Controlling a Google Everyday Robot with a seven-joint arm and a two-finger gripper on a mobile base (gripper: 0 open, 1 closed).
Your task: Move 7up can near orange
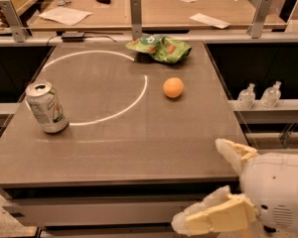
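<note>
The 7up can stands upright at the left side of the grey table, silver-white with green markings. The orange lies right of the table's middle, well apart from the can. My gripper is at the bottom right, at the table's front right corner, far from both. Its two cream fingers are spread apart with nothing between them.
A green snack bag lies at the table's far edge. A white circle line is marked on the tabletop. Two small clear bottles stand on a shelf to the right. A desk with papers lies behind metal posts.
</note>
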